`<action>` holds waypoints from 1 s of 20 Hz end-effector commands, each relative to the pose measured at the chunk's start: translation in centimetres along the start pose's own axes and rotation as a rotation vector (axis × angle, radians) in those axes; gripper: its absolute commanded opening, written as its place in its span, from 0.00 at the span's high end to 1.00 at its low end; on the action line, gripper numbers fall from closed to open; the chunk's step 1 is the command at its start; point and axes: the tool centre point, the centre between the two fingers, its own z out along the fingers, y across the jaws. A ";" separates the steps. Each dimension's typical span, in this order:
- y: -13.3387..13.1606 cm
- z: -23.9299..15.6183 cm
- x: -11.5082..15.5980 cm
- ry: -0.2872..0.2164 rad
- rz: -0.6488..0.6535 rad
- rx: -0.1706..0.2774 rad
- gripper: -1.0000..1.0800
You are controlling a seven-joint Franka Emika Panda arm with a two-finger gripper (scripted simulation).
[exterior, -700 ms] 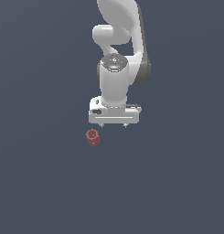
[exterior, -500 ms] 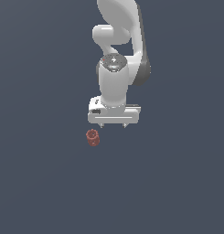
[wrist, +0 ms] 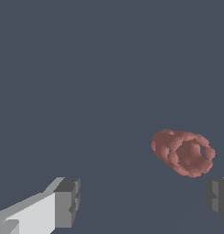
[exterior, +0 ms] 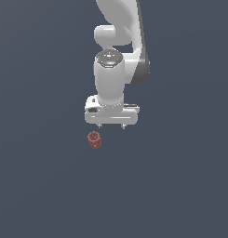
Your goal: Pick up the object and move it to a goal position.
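**A:** What surrounds the work area?

**B:** A flat surface [exterior: 36,195] in dark slate blue-grey, matte and of one even tone. In the exterior view it fills the picture from edge to edge, on the exterior view's left and right alike.

**A:** And from the wrist camera?

**B:** The same surface [wrist: 63,68], in the same dark blue-grey, forms the whole backdrop. Whether it is a tabletop or a floor cannot be told.

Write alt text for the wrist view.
A small reddish-brown ribbed hollow cylinder stands upright on a plain dark grey surface, not held. The open claw shows two grey fingertips at the picture's edge, with the cylinder nearer one of them and touching neither.
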 end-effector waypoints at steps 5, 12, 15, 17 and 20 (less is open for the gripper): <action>2.0 1.5 0.1 -0.010 0.043 -0.003 0.04; 7.3 5.1 -0.2 -0.035 0.153 -0.012 0.04; 8.6 6.0 -0.4 -0.040 0.179 -0.014 0.04; 9.0 6.3 -0.4 -0.042 0.186 -0.015 0.04; 8.9 6.2 -0.5 -0.043 0.183 -0.015 0.04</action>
